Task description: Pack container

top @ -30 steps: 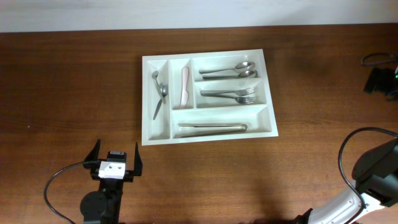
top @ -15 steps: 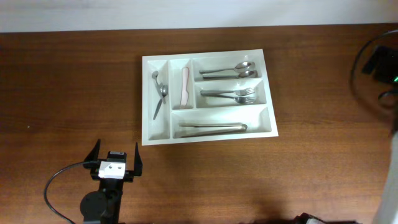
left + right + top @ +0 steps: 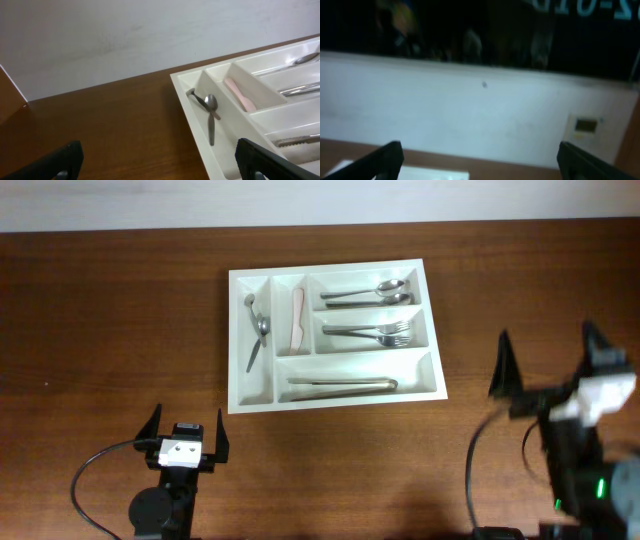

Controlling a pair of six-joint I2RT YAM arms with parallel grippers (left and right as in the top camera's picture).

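Swung in right of the filled container on the tabletop, the right gripper gapes empty, as does the left gripper off its near-left corner; probably best keep both clear of its rim

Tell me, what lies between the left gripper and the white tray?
Nothing: only bare brown table separates the left gripper from the tray, as the overhead view shows.

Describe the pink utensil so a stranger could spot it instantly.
On the wooden table sits a white cutlery tray. In its second narrow compartment from the left lies the pink utensil, alone. Every other piece in the tray is silver metal.
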